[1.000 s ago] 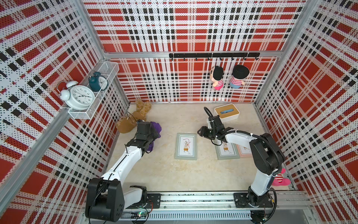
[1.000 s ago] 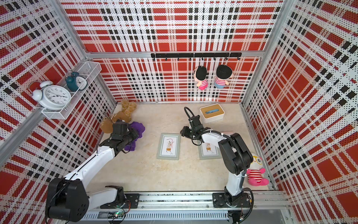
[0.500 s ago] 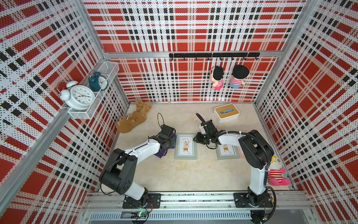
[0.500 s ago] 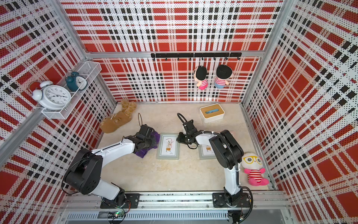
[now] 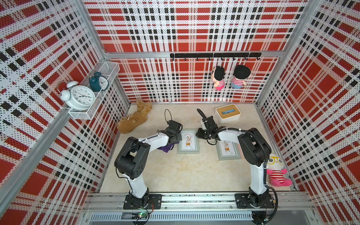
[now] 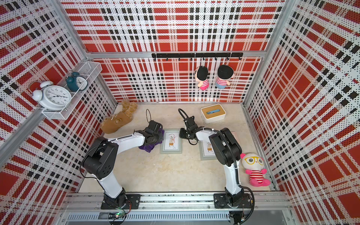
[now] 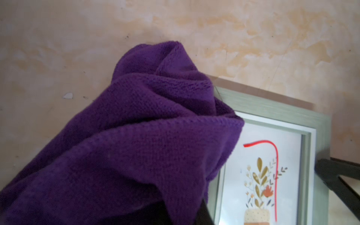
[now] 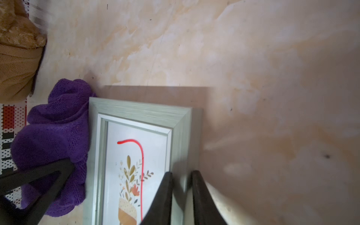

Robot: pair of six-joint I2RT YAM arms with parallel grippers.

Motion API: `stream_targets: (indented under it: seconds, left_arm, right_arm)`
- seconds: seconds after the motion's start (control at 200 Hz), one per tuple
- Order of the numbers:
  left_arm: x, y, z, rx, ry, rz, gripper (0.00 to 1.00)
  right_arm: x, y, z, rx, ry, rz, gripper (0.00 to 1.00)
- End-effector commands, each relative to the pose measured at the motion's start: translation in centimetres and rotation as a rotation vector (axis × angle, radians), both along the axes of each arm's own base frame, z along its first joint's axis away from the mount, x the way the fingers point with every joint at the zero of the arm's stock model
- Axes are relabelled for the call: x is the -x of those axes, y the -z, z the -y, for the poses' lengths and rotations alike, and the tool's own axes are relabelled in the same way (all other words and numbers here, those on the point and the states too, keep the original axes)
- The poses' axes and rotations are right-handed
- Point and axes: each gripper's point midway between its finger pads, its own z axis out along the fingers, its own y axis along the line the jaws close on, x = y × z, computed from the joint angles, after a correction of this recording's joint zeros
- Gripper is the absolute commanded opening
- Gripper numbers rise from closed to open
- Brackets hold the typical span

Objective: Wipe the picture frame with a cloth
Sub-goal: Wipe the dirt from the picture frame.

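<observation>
A grey-green picture frame (image 5: pixel 189 141) (image 6: pixel 171 141) lies flat mid-table, with a red line drawn on its glass (image 8: pixel 136 155). My left gripper (image 5: pixel 176 138) (image 7: pixel 175 214) is shut on the bunched purple cloth (image 5: pixel 166 148) (image 6: pixel 149 147) (image 7: pixel 146 136). The cloth rests against the frame's left edge beside its corner (image 7: pixel 259 155). It hides the left fingertips. My right gripper (image 5: pixel 197 134) (image 8: pixel 182 173) is at the frame's right side. Its two black fingers are closing on the right rim, one on the glass side and one outside.
A second picture frame (image 5: pixel 228 151) lies under the right arm. Behind it stands a white box with a wooden lid (image 5: pixel 228 115). A brown plush toy (image 5: pixel 134 120) lies at the back left. A doll with yellow glasses (image 5: pixel 276 171) sits by the right wall.
My left arm carried the cloth from the back left, beside the brown plush, to the frame's left edge. My right gripper moved down a little and is closing on the middle frame's right rim.
</observation>
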Motion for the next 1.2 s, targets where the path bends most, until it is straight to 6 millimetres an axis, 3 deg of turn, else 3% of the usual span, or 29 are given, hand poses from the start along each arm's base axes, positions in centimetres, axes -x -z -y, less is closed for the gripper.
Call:
stream_targets:
  seconds: [0.0,0.185,0.426,0.621,0.887,0.992,1.067,1.192]
  left_arm:
    - [-1.4,-1.5,2.0,0.02,0.058,0.043,0.0]
    - [-3.0,-2.9,4.2,0.042,0.143,0.099,0.0]
    - [-3.2,1.1,4.4,-0.02,0.126,0.018,0.0]
    - [0.2,3.0,2.7,-0.054,0.096,-0.054,0.0]
    - [9.6,4.2,2.9,-0.053,0.166,-0.153,0.0]
    - [12.2,4.9,2.4,-0.037,0.133,-0.204,0.0]
    - [12.4,5.0,2.1,-0.031,0.112,-0.21,0.0]
    - [8.9,4.1,1.9,-0.042,0.092,-0.16,0.0]
  right_arm:
    - [2.2,3.5,0.4,0.09,-0.035,-0.088,0.19]
    - [2.0,3.7,0.4,0.086,-0.019,-0.092,0.18]
    - [2.3,4.4,0.6,0.087,0.002,-0.116,0.17]
    - [2.8,5.3,1.1,0.09,0.04,-0.154,0.16]
    - [2.8,5.4,1.4,0.094,0.067,-0.161,0.16]
    - [2.7,5.2,1.5,0.098,0.068,-0.16,0.16]
    - [2.8,5.2,1.7,0.106,0.071,-0.161,0.16]
    - [2.9,5.5,1.8,0.11,0.076,-0.168,0.16]
